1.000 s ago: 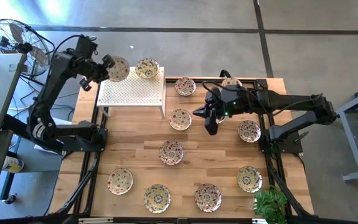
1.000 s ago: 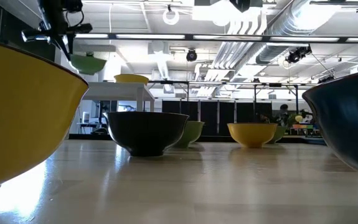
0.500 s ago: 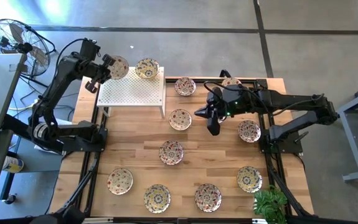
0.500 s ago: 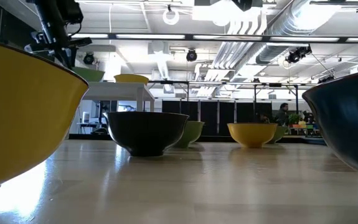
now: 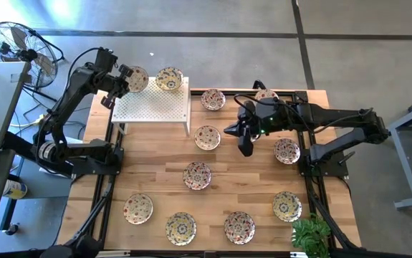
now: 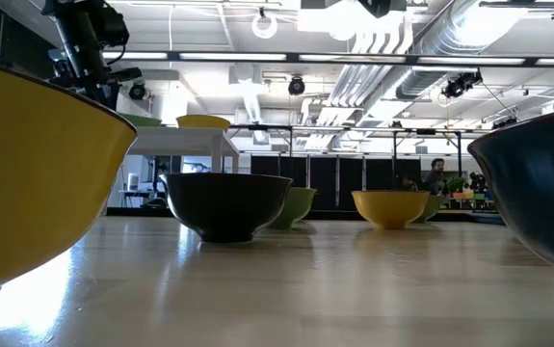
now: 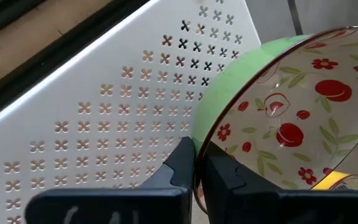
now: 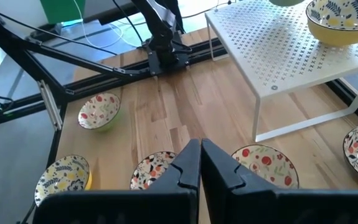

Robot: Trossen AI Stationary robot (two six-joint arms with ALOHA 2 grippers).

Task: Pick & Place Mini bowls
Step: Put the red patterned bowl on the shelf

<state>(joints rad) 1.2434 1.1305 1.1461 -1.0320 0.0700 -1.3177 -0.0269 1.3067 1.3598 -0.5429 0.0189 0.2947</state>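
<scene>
High view, we see our left end effector (image 5: pixel 125 77) pinching a mini bowl (image 5: pixel 137 79) by the white rack's (image 5: pixel 150 106) far corner, our right end effector (image 5: pixel 243 145) closed, empty, mid-bench (image 5: pixel 163 175).

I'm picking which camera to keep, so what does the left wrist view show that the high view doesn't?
Only the left wrist view shows the left gripper pinching the rim of the green-sided bowl, red fruit pattern inside. Only the high view shows the right gripper hanging shut over the table and the other bowls. Both show the white perforated shelf.
</scene>
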